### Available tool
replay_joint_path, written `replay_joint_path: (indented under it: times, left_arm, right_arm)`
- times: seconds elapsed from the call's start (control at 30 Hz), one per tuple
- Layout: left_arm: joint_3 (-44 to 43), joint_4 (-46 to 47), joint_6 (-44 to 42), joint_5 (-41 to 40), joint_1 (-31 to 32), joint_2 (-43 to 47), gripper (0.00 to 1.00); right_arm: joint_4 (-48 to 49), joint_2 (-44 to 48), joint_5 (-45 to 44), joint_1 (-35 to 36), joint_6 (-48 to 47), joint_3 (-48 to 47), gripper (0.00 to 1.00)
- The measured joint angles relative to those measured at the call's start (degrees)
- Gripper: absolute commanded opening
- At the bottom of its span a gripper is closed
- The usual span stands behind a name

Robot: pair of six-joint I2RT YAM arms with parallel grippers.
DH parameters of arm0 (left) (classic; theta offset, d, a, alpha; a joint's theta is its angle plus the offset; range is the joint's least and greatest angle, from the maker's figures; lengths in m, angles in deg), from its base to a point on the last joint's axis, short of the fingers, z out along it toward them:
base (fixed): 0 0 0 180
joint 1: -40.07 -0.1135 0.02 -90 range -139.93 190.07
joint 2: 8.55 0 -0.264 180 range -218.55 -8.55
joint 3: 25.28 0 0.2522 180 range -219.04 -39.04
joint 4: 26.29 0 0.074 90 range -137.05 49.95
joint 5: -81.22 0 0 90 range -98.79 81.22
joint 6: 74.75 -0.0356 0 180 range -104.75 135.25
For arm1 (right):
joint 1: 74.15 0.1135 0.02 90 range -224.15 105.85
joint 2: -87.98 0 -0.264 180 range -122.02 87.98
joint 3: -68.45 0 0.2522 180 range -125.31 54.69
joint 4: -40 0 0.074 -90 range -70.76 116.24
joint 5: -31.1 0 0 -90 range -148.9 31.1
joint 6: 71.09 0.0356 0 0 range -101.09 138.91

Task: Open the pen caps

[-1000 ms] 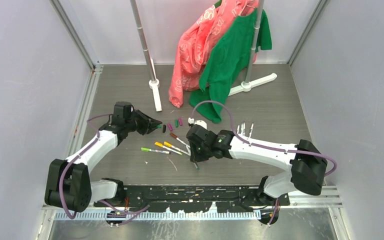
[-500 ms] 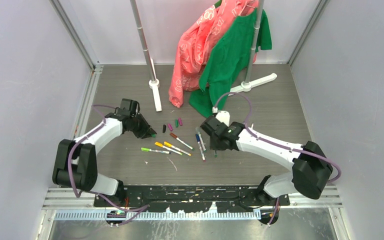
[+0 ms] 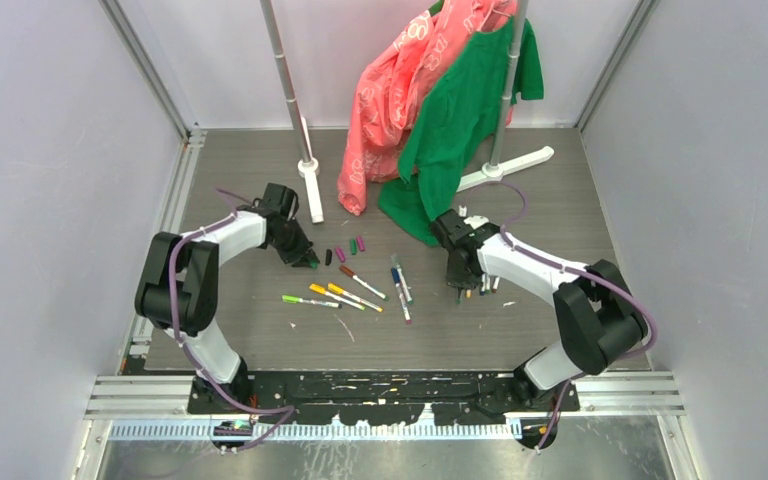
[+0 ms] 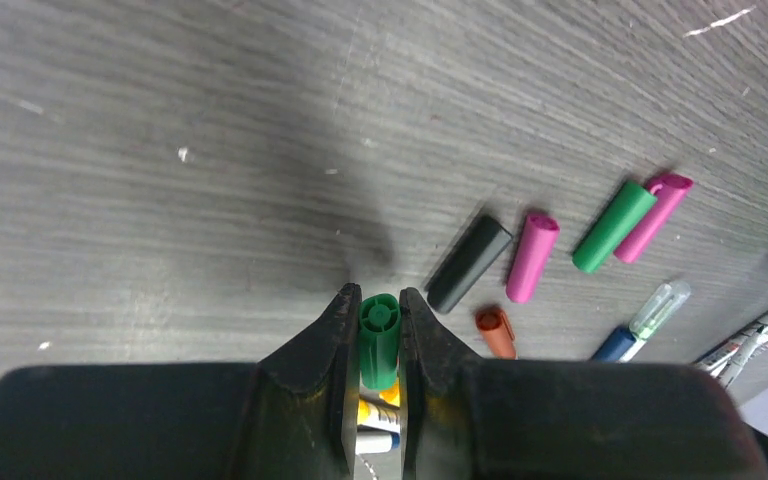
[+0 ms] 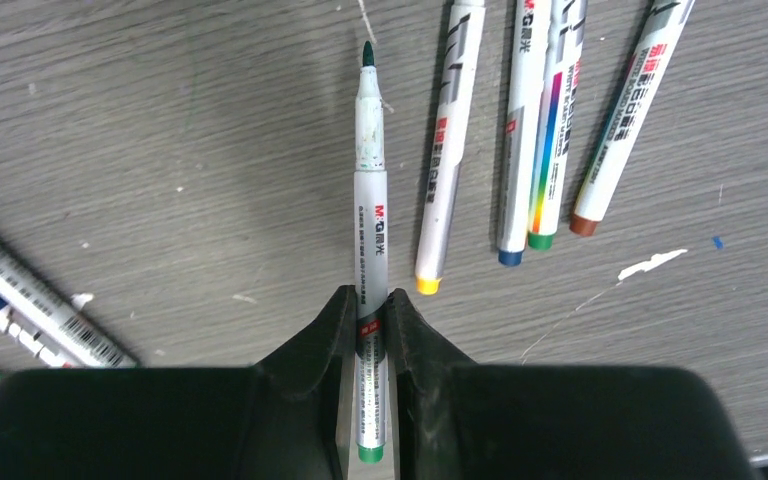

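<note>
1. Currently several pens are apart from their caps. The left gripper [image 4: 378,300] is pinched tight on a green cap [image 4: 379,345], low over the table [image 4: 160,150], near a row of loose caps [image 4: 532,256].
2. The right gripper [image 5: 368,300] is clamped on the bare-tipped green pen [image 5: 369,190], just beside four other pens [image 5: 525,120] whose tips are out of view.
3. Next, probably: set cap and pen down with their like, then fetch one of the seemingly capped pens [image 3: 345,293] lying between the arms.
4. Writing: "M&G" on the held barrel; other print is too small to read.
</note>
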Motion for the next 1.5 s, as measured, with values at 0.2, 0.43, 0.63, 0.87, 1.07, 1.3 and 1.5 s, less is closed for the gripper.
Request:
replay_joint_path:
  times: [0.2,0.43,0.63,0.87,1.07,1.3,1.5]
  left_arm:
    - [-2.7,0.2,-0.7,-0.2,0.4,-3.4,0.06]
    - [-4.6,0.8,-0.7,0.3,0.6,-5.2,0.20]
    - [-5.3,1.7,-0.7,0.7,1.0,-5.9,0.28]
    - [-5.2,2.2,-0.7,1.1,1.1,-5.8,0.31]
    - [-3.6,3.3,-0.7,0.9,1.1,-4.4,0.36]
    - [-0.1,2.2,-0.7,-0.9,1.1,0.3,0.47]
    - [3.6,1.6,-0.5,-1.5,1.1,8.2,0.56]
  right_arm:
    - [1.5,-3.7,1.0,-2.8,-1.4,0.0,0.01]
    - [2.3,-7.8,1.5,-5.6,-2.8,-1.5,0.07]
    - [2.4,-9.4,1.6,-6.6,-4.1,-3.3,0.30]
    - [1.7,-9.9,1.1,-6.7,-5.2,-4.0,0.38]
    - [-1.1,-9.8,0.1,-6.7,-5.8,-5.0,0.43]
    - [-5.3,-5.2,-1.2,-6.2,-7.1,-7.6,0.44]
    - [-6.6,0.3,-1.6,-3.2,-7.7,-8.9,0.45]
